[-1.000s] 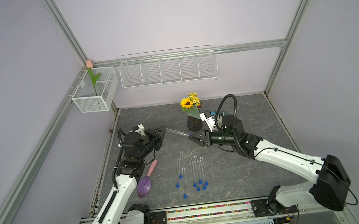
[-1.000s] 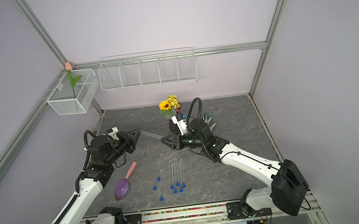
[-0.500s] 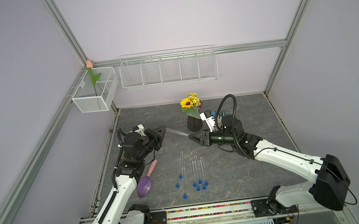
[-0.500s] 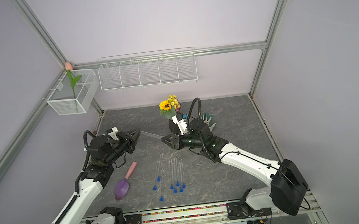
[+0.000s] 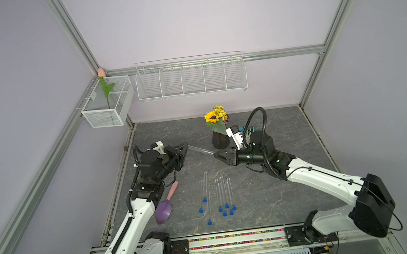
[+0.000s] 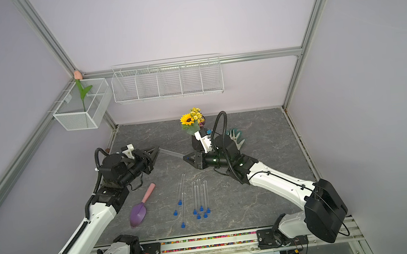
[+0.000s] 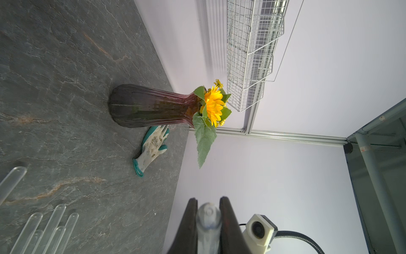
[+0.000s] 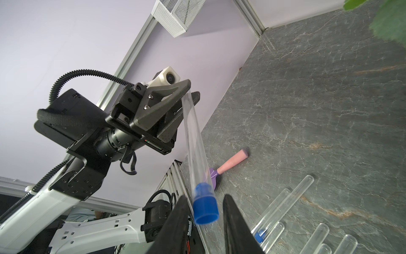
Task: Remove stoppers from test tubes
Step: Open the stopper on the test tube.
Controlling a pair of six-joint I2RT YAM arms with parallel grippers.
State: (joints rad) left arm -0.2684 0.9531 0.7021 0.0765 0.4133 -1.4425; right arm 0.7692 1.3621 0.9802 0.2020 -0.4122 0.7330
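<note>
The left claw (image 5: 186, 147) is clamping tight onto the rounded end of one test tube (image 5: 199, 150); in the left wrist view that clear tip is sitting wedged between the two dark fingers (image 7: 191, 220). The tube is hanging in the air over the desk (image 5: 282, 196), stretching from the left claw straight across to the right claw (image 5: 215, 154); its blue stopper (image 8: 205, 209) is plugging the end at the right claw, right in between that claw's fingers. In the right wrist view the right claw is standing slightly open around the stopper, with a thin sliver of gap showing on each side, so it isn't pinching it yet.

The other test tubes (image 5: 223, 195) are lying side by side flat on the desk, below and in front of both claws, well apart from them, more or less between the two arms; their stoppers (image 5: 226, 205) are all pointing away from the claws. A purple scoop (image 5: 164, 209) with a pink handle is lying beside the left arm, below the left claw; a dark vase (image 5: 219, 138) of sunflowers is standing just behind the right claw; a glove (image 6: 235, 137) is lying flat on the desk behind that claw's wrist.
</note>
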